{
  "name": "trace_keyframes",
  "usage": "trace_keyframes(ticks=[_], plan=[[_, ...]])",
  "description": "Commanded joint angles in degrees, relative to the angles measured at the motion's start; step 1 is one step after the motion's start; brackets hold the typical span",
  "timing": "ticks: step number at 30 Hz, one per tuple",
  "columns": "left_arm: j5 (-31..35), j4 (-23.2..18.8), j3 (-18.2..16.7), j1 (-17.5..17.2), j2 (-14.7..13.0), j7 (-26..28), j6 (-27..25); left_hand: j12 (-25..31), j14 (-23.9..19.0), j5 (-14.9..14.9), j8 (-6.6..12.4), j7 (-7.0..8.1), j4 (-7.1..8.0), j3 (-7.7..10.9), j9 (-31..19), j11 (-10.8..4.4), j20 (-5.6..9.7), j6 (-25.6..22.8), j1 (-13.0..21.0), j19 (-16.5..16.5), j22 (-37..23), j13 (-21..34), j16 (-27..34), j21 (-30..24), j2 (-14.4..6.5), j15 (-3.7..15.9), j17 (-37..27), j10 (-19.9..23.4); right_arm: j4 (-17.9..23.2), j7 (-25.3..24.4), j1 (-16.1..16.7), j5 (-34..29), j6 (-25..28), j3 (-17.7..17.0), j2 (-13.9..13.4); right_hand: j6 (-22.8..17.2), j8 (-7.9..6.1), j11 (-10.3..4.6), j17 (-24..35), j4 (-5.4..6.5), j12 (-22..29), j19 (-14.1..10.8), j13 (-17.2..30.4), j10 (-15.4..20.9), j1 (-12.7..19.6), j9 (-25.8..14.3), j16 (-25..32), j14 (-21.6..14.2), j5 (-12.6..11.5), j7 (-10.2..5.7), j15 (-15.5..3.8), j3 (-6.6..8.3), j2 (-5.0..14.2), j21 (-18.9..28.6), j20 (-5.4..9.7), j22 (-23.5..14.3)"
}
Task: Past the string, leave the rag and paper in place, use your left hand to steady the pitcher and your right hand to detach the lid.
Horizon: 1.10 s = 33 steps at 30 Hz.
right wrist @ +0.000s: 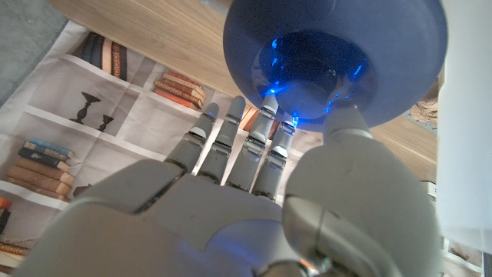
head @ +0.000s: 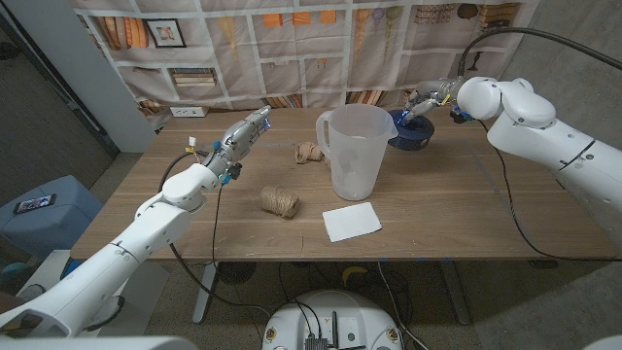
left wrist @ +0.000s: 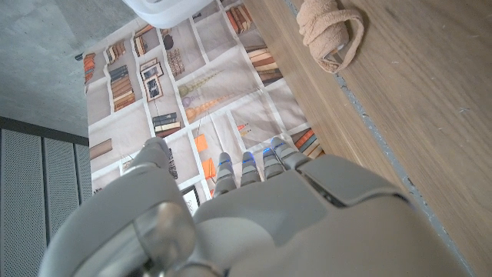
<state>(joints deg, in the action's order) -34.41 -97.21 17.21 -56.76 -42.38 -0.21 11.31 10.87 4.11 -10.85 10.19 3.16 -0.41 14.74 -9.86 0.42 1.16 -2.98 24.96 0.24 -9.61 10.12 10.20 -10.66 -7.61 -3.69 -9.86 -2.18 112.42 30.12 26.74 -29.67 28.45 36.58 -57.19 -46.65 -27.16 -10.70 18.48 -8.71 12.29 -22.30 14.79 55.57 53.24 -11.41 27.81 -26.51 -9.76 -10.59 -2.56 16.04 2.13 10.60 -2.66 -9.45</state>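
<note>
Even soft light, sharp head view, blurred wrist foregrounds.

The head view looks down from above over the whole wooden table (head: 466, 209) toward the printed backdrop (head: 292, 44). Each wrist view sits close behind its own hand, turned upside down, facing that same backdrop; the left one shares the rag (left wrist: 332, 32) with the head view.

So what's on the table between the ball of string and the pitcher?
Nothing. In the head view, only bare wood lies between the ball of string and the pitcher.
</note>
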Motion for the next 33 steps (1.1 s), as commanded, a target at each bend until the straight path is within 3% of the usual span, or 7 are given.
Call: trace_keyframes(ticks=[1, 19, 33], plan=[[4.74, -0.46, -0.09, -1.68, 0.86, 7.34, -1.00, 0.47, -0.41, -0.46, 0.45, -0.46, 0.28, 0.22, -0.14, -0.43, 0.17, -0.66, -0.36, 0.68, -0.13, 0.13, 0.27, -0.41, -0.40, 0.28, -0.11, 0.51, -3.10, -0.74, 0.10, -2.05, -0.95, 2.91, 2.30, -2.52, -0.52, -1.92, 0.09, 0.07, 0.04, -0.15, 0.13, 1.68, 2.15, -1.23, -0.09, 0.17, -0.42, -2.17, -7.90, 0.16, 2.91, 0.21, 0.00, -0.13], [5.07, 2.34, 0.32, -2.27, 5.76, 10.74, 2.27, 0.93, -1.83, -0.62, 0.75, -0.97, 0.25, 0.78, -0.12, -0.91, 0.82, -2.25, -1.38, 1.98, -0.11, 0.09, 0.47, -0.65, -1.25, 0.80, -0.01, 2.33, -10.12, -1.89, -0.97, -4.46, -4.22, 5.97, 5.04, -2.49, -0.76, -1.90, 0.07, 0.09, 0.09, -0.17, 0.30, 1.52, 1.84, -1.46, -0.21, -0.13, -0.47, -2.16, -7.97, 0.13, 2.85, 0.20, -0.04, -0.13], [4.51, 3.52, 0.51, -2.48, 7.08, 10.77, 3.25, 1.04, -3.11, -0.71, 1.18, -1.29, -0.71, 2.11, -0.12, -1.17, 0.69, -4.69, -1.05, 2.82, -0.07, 0.06, 0.44, -0.61, -2.04, 0.96, 0.11, 3.66, -13.77, -3.98, -0.77, -5.61, -5.08, 7.39, 7.19, -2.25, -0.86, -1.86, -0.01, 0.28, 0.07, -0.24, 0.41, 1.27, 1.18, -1.59, -0.43, -0.28, -0.47, -2.16, -7.85, -0.02, 2.66, 0.22, -0.06, -0.14]])
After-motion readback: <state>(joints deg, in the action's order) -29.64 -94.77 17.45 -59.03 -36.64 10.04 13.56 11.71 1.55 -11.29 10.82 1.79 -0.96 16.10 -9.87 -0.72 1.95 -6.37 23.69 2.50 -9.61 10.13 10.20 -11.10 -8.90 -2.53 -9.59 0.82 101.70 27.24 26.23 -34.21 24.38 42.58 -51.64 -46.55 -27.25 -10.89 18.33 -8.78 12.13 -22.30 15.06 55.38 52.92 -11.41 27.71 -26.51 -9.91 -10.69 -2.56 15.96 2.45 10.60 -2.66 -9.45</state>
